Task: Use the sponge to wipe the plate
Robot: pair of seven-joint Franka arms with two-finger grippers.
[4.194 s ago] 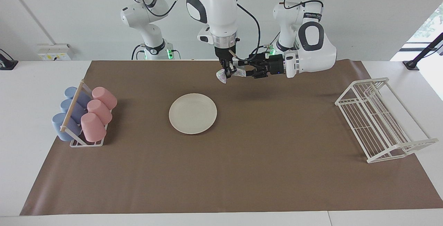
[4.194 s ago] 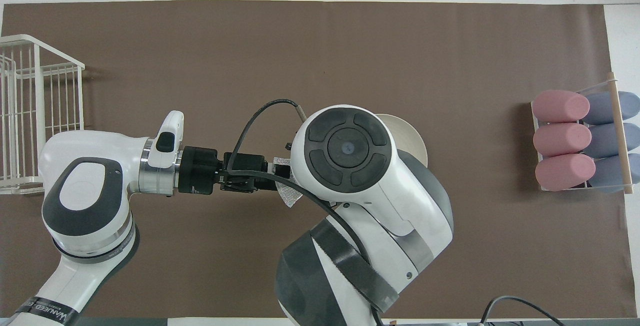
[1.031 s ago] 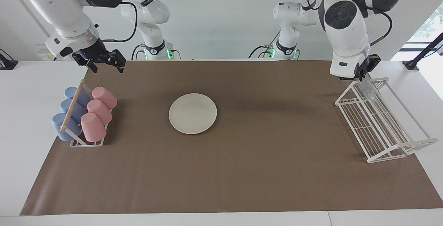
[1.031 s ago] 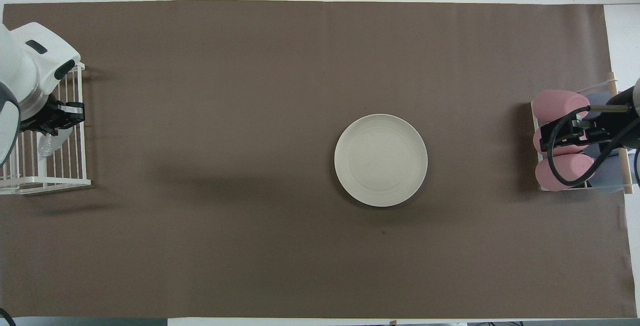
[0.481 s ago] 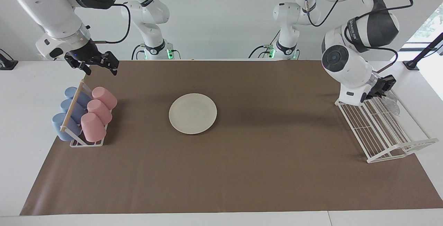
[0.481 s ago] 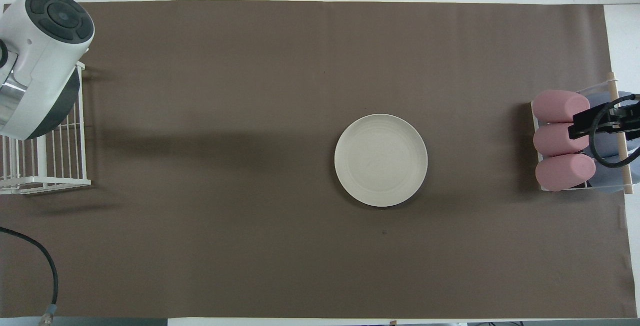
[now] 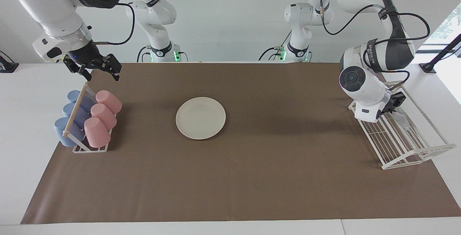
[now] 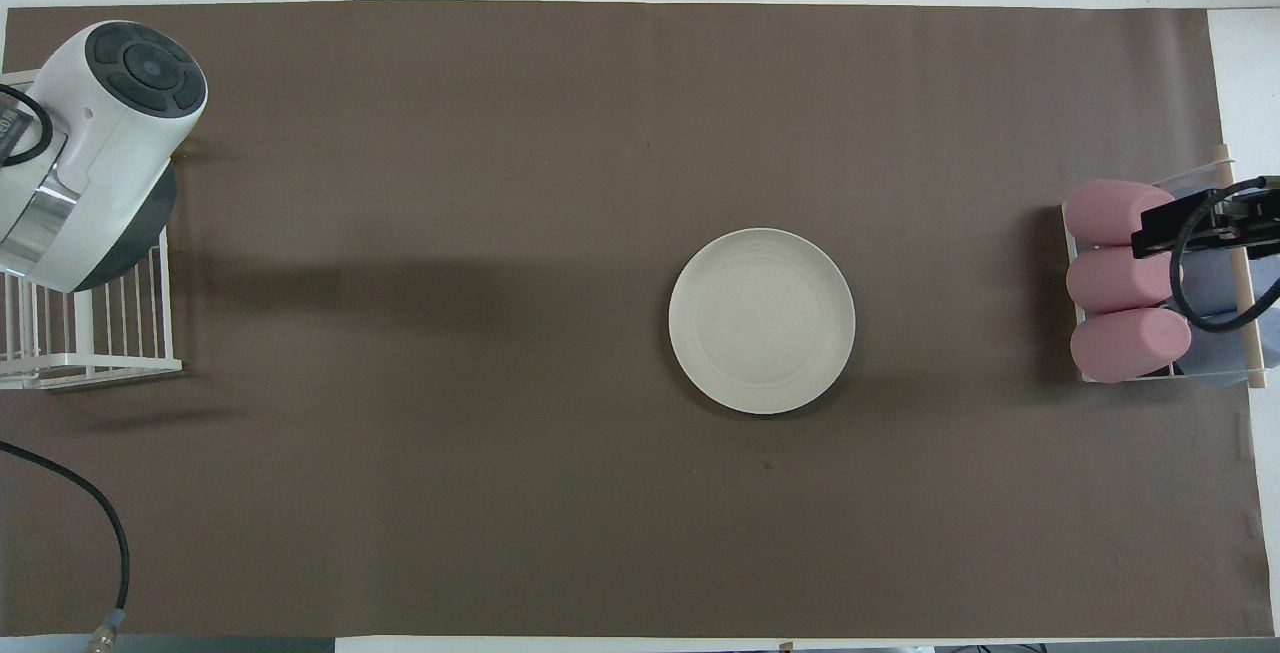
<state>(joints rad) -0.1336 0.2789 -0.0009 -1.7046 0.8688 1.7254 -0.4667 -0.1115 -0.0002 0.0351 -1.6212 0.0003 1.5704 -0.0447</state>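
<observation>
The left gripper (image 7: 395, 104) held the sponge (image 7: 400, 117), seemingly soft and best pinched mid-pad, low over the wire rack (image 7: 403, 145), while the right gripper (image 7: 96, 70) hung open above the cups (image 7: 102, 114), the plate (image 7: 200, 117) mid-table.

**Racks, cups and a brown mat**

A brown mat (image 7: 252, 177) covers most of the white table (image 7: 21, 148). At the right arm's end stands a small rack (image 7: 77, 134) with three pink cups (image 7: 101, 118) and three blue cups (image 7: 70, 114) lying on their sides in two rows. At the left arm's end sits a white wire rack (image 7: 399, 138), tilted, with open bars.
</observation>
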